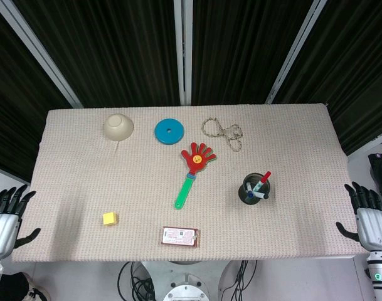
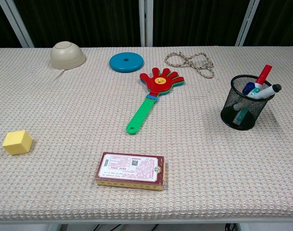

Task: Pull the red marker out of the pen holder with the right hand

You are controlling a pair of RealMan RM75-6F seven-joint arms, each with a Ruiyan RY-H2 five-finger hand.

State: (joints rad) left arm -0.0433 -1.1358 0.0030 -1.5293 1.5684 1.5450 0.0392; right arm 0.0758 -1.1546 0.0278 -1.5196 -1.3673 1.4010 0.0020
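A black mesh pen holder (image 1: 256,188) (image 2: 243,103) stands on the right part of the table. A red marker (image 1: 264,178) (image 2: 264,74) leans out of it toward the far right, beside a blue-capped and a black-capped marker. My right hand (image 1: 368,216) hangs off the table's right edge, fingers spread, holding nothing, well right of the holder. My left hand (image 1: 7,213) hangs off the left edge, fingers apart and empty. Neither hand shows in the chest view.
A hand-shaped clapper (image 1: 193,169) lies mid-table. A blue disc (image 1: 169,131), an upturned beige bowl (image 1: 118,126) and a coiled rope (image 1: 222,132) sit along the back. A yellow cube (image 1: 109,218) and a flat red box (image 1: 180,236) lie near the front edge.
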